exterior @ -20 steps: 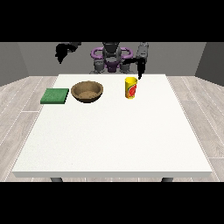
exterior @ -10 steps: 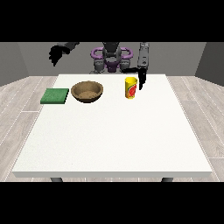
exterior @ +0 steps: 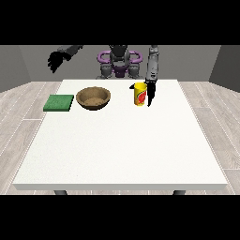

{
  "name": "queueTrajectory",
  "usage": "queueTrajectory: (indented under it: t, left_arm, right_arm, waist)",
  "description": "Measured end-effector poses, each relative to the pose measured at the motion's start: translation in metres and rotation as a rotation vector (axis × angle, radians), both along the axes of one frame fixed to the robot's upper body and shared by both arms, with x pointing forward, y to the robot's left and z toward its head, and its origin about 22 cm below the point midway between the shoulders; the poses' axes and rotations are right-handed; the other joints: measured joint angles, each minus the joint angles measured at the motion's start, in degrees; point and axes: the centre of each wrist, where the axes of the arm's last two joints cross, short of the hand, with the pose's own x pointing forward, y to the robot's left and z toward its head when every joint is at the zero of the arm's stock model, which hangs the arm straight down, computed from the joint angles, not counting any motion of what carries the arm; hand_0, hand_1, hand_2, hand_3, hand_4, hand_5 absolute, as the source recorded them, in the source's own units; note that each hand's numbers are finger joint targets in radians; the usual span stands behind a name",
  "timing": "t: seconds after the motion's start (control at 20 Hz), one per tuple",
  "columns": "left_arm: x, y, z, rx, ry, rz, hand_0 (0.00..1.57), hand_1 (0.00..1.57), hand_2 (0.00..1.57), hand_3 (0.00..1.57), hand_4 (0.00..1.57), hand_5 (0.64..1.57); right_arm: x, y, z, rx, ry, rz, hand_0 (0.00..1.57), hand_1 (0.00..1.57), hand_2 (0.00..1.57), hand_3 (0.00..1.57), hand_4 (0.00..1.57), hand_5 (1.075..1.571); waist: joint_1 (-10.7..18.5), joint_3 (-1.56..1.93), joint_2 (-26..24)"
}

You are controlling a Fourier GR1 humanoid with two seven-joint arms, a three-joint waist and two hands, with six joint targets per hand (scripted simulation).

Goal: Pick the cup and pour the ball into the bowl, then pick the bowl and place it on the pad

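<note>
We start with the big white bench [exterior: 120, 140], which carries everything along its far edge, the edge nearest the robot [exterior: 119, 61]. The robot sits behind that far edge, at about its middle, arms out to either side.

On to the wooden bowl [exterior: 93, 98], standing upright near the far edge, a little toward the far left corner. Just left of it, closer to that corner, we see the green pad [exterior: 59, 102] lying flat, apart from the bowl.

Right of the bowl stands the yellow cup [exterior: 139, 94], upright, near the far edge and slightly right of its middle. We cannot see the ball from here.

Now the hands. The hand at the view's right [exterior: 151, 95] hangs down just beside the cup's right side, fingers pointing straight down toward the bench; they look extended, not wrapped round anything. Whether it touches the cup, we cannot tell.

The hand at the view's left [exterior: 56, 60] is raised beyond the far left corner, fingers spread and relaxed, holding nothing.
</note>
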Motion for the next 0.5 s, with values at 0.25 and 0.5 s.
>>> queueTrajectory:
  t: [0.25,0.5]
  left_arm:
    - [0.000,0.006,-0.011,0.103,-0.015,0.075,1.26,1.26,1.57,1.57,1.33,1.483]
    - [0.004,0.002,-0.015,0.178,-0.036,0.140,1.28,1.28,1.57,1.57,1.41,1.418]
  right_arm:
    - [0.002,-0.012,0.017,0.003,-0.028,0.031,0.00,0.00,0.00,0.07,0.64,1.568]
    - [0.002,-0.033,0.033,0.003,-0.030,0.036,0.00,0.00,0.00,0.15,0.63,1.566]
  waist:
    - [-2.60,0.08,1.41]
    - [-3.63,0.26,1.17]
